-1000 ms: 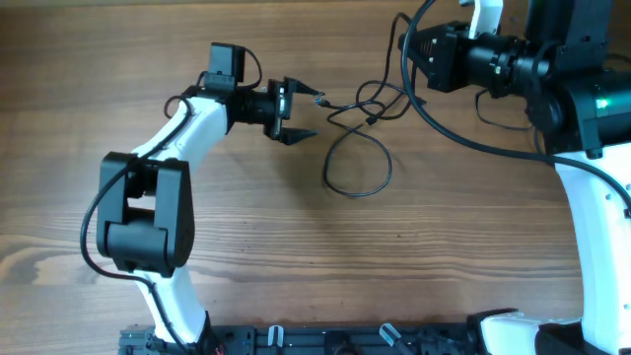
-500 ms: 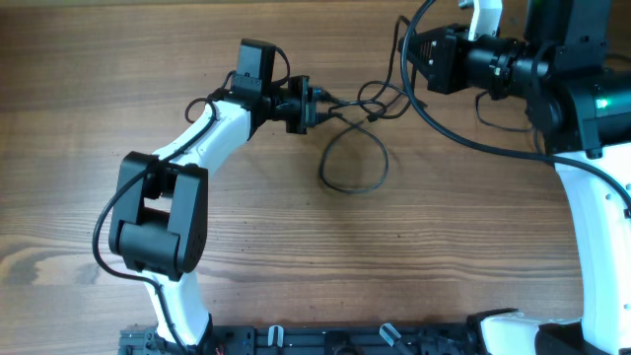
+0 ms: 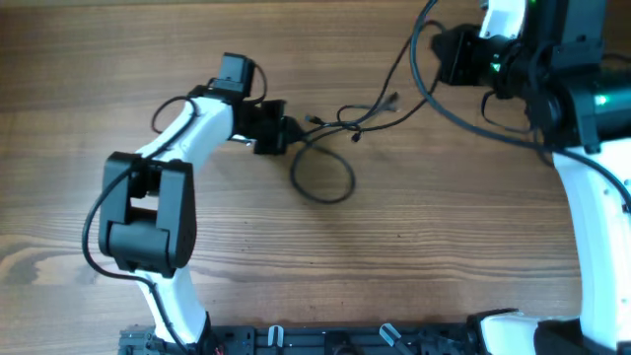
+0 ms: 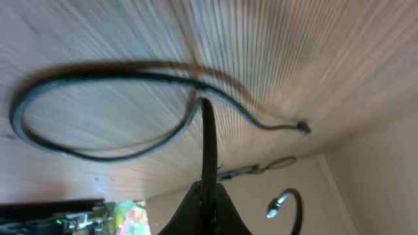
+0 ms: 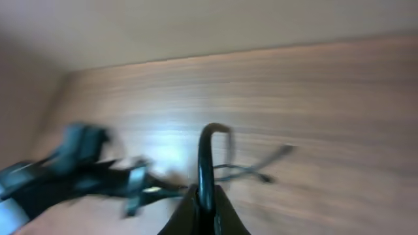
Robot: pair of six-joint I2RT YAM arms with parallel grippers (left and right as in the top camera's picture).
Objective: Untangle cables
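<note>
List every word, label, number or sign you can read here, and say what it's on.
None: no view shows any readable text.
The colourful patch at the bottom edge of the left wrist view is too blurred to read.
The green light on the right arm is a lamp with no characters.

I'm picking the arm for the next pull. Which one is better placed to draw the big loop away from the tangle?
Left. The left gripper is shut on the cables just beside the loop. The right gripper sits beyond the tangle, so it would probably have to reach across it.
</note>
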